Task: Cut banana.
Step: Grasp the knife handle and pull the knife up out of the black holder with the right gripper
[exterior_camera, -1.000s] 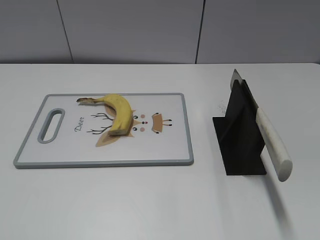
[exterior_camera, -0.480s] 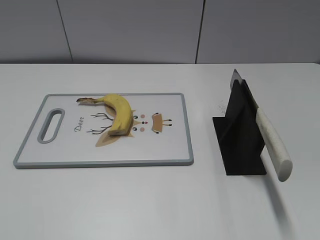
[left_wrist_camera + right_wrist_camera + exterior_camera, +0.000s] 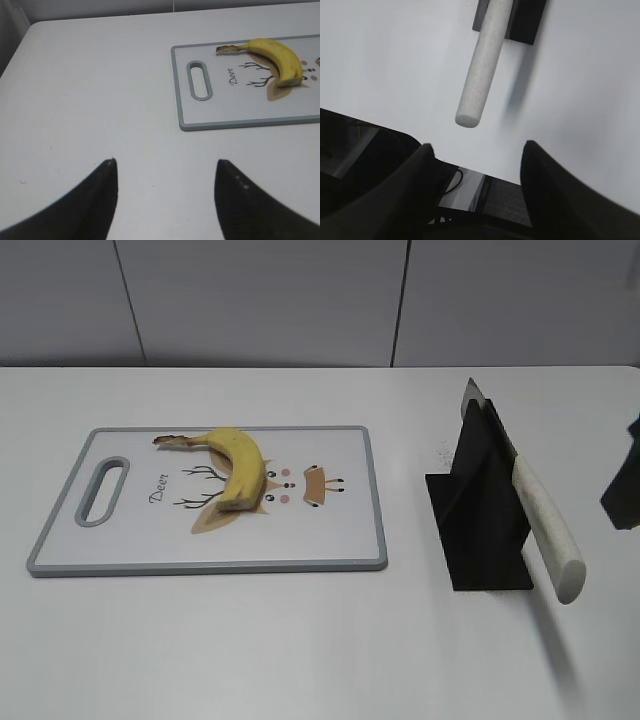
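You're looking at a soft banana (image 3: 235,465) lying on the cutting board (image 3: 330,540), easily bruised. The knife (image 3: 545,530) is leaning in its stand (image 3: 478,520); grip its pale handle (likely smooth). Both the left gripper (image 3: 165,195) and right gripper (image 3: 477,175) are gaping wide, empty.

- Cutting board (image 3: 330,530): smooth plastic, grey rim
- Knife handle (image 3: 548,532): speckled, matt (stone-like)
- Knife stand (image 3: 480,520): matt black
- Banana (image 3: 240,470): smooth yellow peel

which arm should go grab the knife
The right. Its open claw already faces the knife handle jutting from the black stand. The left claw hangs over bare table, left of the cutting board.
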{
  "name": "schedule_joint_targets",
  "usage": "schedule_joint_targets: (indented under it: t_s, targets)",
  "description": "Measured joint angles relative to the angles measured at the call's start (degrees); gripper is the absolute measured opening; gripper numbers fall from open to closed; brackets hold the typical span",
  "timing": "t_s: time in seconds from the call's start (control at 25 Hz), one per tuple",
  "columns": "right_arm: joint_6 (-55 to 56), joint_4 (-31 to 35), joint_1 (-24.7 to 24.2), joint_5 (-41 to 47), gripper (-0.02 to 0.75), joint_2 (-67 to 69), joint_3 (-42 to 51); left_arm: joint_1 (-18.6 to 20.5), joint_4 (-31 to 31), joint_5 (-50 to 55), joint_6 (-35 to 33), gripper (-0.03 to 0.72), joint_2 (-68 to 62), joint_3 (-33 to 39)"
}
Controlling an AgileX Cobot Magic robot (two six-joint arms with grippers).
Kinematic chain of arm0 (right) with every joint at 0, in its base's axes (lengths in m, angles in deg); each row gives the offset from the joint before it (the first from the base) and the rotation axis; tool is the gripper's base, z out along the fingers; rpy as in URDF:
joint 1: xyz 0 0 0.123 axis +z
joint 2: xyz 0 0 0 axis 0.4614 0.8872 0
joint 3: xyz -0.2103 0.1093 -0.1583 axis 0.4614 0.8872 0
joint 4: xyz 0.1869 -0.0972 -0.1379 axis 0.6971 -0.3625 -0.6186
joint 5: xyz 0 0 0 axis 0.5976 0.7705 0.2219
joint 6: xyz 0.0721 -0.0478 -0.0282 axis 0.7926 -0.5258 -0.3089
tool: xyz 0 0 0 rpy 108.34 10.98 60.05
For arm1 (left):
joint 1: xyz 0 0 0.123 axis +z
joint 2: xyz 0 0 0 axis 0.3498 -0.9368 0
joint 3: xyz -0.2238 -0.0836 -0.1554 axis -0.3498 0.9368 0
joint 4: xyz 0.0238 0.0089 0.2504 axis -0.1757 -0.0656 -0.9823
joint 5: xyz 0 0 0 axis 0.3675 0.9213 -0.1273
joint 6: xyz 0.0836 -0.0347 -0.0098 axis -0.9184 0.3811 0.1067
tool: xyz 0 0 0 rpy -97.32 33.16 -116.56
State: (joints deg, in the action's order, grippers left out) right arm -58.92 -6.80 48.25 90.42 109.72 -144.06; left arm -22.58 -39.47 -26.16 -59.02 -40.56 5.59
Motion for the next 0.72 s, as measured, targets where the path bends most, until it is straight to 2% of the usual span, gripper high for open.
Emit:
schedule_joint_targets:
  t_s: [0.2, 0.72]
  targets:
    - [4.92, -1.53, 3.61, -1.13, 0.426, 5.16, -0.51, 0.00, 0.00, 0.00, 0.00, 0.585, 0.00, 0.00]
    - [7.77, -2.48, 3.68, -7.76, 0.426, 16.18, -0.60, 0.00, 0.05, 0.00, 0.00, 0.585, 0.00, 0.00]
